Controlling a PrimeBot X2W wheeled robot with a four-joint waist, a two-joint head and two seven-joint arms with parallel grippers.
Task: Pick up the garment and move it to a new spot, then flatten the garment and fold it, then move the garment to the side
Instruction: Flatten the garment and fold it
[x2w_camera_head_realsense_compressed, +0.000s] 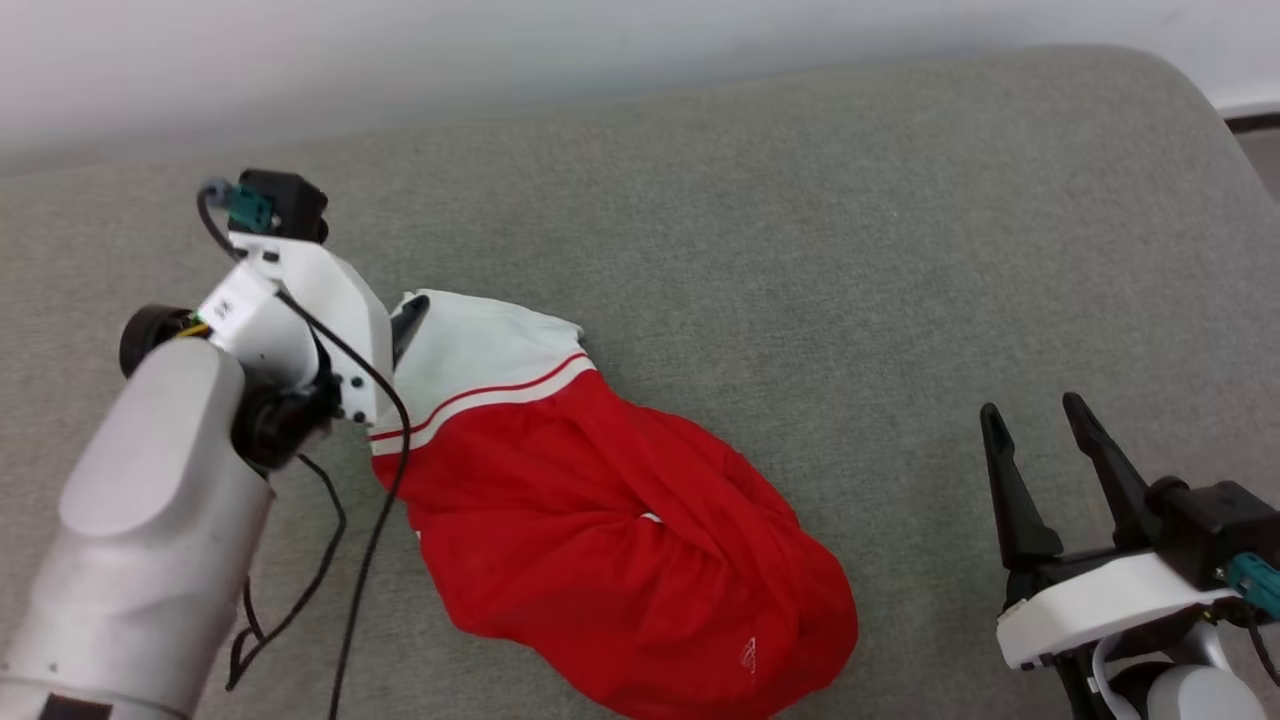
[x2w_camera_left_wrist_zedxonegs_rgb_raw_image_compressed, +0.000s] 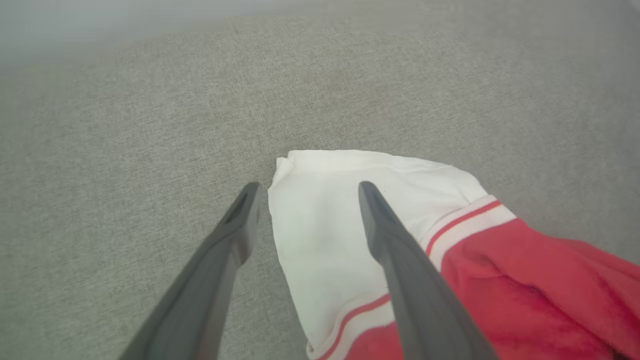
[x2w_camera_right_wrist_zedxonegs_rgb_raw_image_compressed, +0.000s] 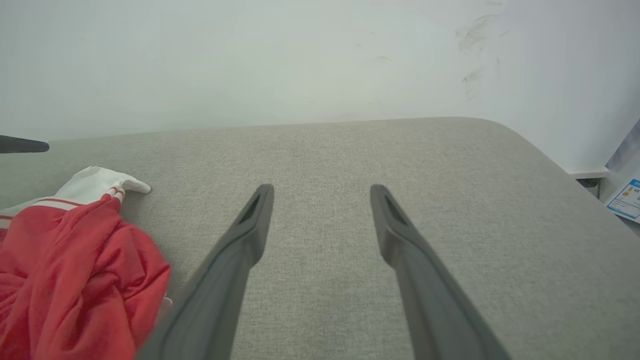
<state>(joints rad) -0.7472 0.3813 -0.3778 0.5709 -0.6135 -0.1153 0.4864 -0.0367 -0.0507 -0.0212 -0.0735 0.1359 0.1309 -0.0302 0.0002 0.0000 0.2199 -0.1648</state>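
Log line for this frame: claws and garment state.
left claw: open, over white sleeve edge | right claw: open, apart from garment | garment: crumpled on grey cushion, unfolded | held: nothing

The garment (x2w_camera_head_realsense_compressed: 620, 540) lies bunched on the cushioned surface (x2w_camera_head_realsense_compressed: 800, 250), left of centre, sleeve end farthest. The left end effector (x2w_camera_left_wrist_zedxonegs_rgb_raw_image_compressed: 307, 190) stands at that far-left end, one finger over the sleeve, the other beside it. The right end effector (x2w_camera_head_realsense_compressed: 1035, 410) sits near right, well apart from the garment. A wall (x2w_camera_head_realsense_compressed: 500, 50) runs behind.

Light: bright, even, diffuse.
Shadows: faint, soft-edged.
Focus: left wrist view soft; head view's top edge hazy.
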